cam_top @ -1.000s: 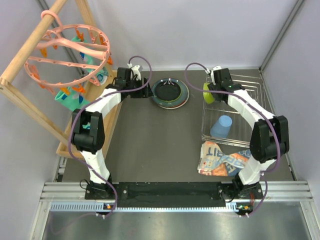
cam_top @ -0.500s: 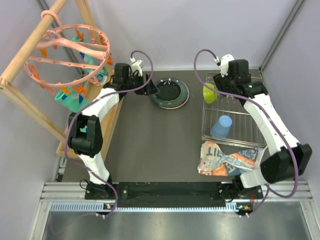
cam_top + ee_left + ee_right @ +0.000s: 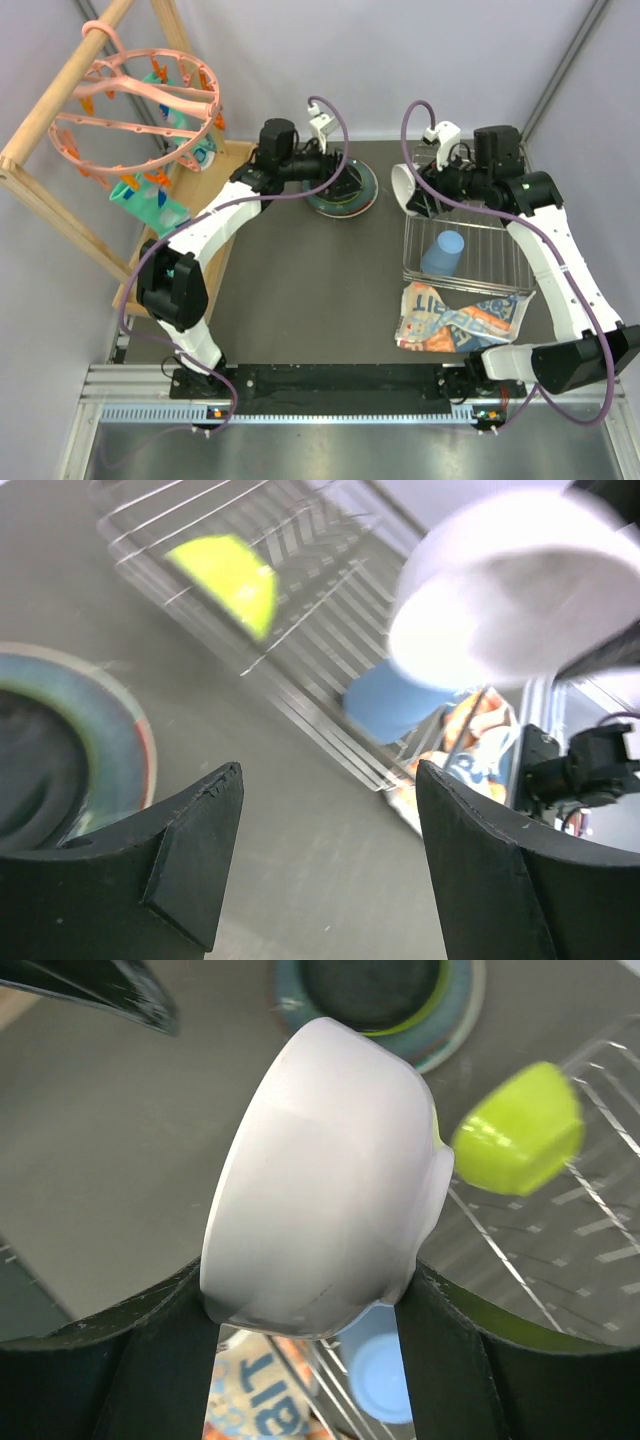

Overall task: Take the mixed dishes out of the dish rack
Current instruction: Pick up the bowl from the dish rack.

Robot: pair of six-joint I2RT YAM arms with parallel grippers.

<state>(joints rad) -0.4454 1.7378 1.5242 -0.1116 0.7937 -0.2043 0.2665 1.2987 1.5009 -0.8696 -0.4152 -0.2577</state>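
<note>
My right gripper point(image 3: 415, 190) is shut on the small white bowl point(image 3: 320, 1180) and holds it tilted above the far-left corner of the wire dish rack point(image 3: 500, 275). The bowl also shows in the top view point(image 3: 401, 184). A lime-green bowl point(image 3: 520, 1130) and an upturned light blue cup point(image 3: 443, 252) are in the rack. My left gripper point(image 3: 338, 182) is open and empty over the stacked plates: a dark teal plate point(image 3: 352, 203) with a pink-rimmed one under it. In the left wrist view the teal plate point(image 3: 105, 715) lies to the left of the open gripper point(image 3: 325, 850).
A printed orange-blue-white packet point(image 3: 455, 318) lies at the rack's near edge. A wooden frame with a pink ring of clips point(image 3: 140, 100) stands at the far left on a wooden base. Grey walls close the back and right side.
My right gripper has taken the white bowl and swung it left to the rack's far-left corner. My left gripper has moved right, over the plates.
</note>
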